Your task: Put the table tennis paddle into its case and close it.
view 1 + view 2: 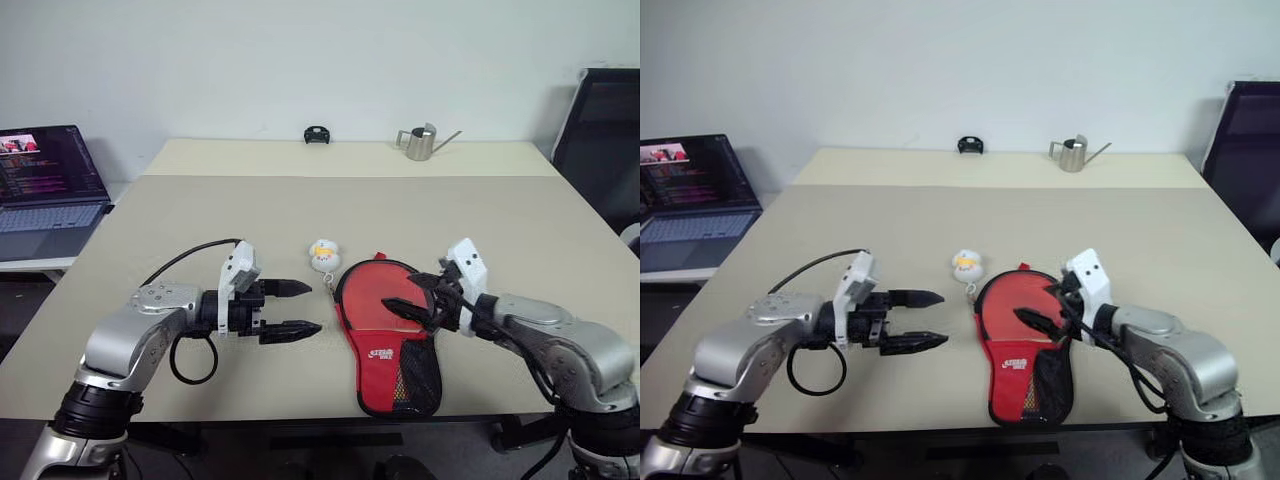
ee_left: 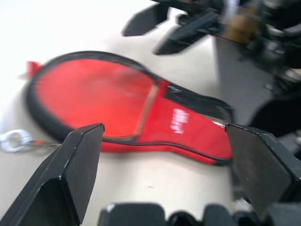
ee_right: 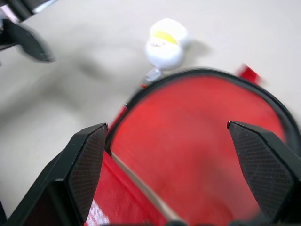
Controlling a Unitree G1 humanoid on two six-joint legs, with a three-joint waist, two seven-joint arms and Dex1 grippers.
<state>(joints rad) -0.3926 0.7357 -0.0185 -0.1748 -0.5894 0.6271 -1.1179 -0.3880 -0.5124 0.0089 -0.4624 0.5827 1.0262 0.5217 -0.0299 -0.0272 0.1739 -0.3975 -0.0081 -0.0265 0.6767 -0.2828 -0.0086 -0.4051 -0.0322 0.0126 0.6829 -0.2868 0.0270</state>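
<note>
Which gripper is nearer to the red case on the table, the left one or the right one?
Right. The right gripper hangs over the case, jaws open. The left gripper is off to the case's side, apart from it, also open.

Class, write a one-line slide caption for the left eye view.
Two open grippers, left and right, flank the red case on the table.

One red paddle-shaped fabric case with black zipper edge, white logo, black mesh pocket. One small white round charm with yellow top on keyring. One silver metal watering can with long spout. One small black object at far table edge. One open laptop. One black chair. Two black two-fingered pincers: left pincer, right pincer.
</note>
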